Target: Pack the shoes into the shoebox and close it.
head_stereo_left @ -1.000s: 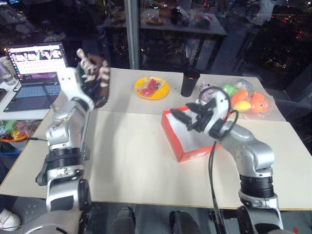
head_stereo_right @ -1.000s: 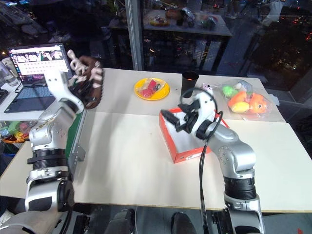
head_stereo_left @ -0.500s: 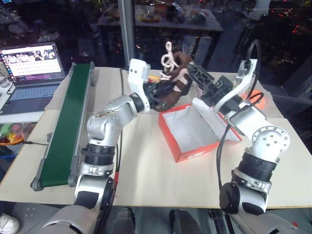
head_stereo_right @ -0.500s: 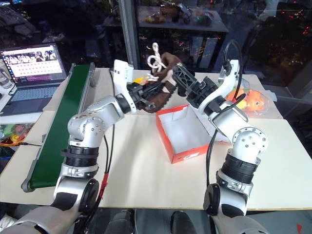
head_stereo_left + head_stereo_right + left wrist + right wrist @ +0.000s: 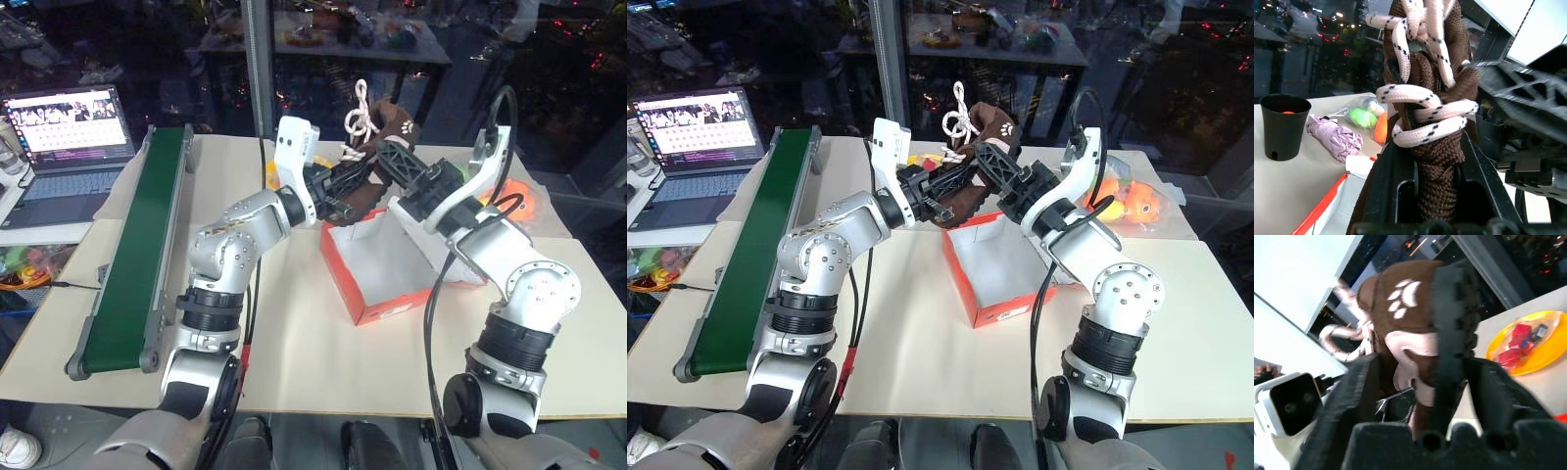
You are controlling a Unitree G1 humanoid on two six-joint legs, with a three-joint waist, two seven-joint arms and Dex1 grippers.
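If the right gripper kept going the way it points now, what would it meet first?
Probably the brown shoe, already between the right gripper fingers; just beyond is the left gripper, shut on it. Depth is uncertain.

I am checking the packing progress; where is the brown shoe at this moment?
In the head views the brown shoe is in the air above the far end of the open shoebox, gripped by the left tool, with the right tool around its heel.
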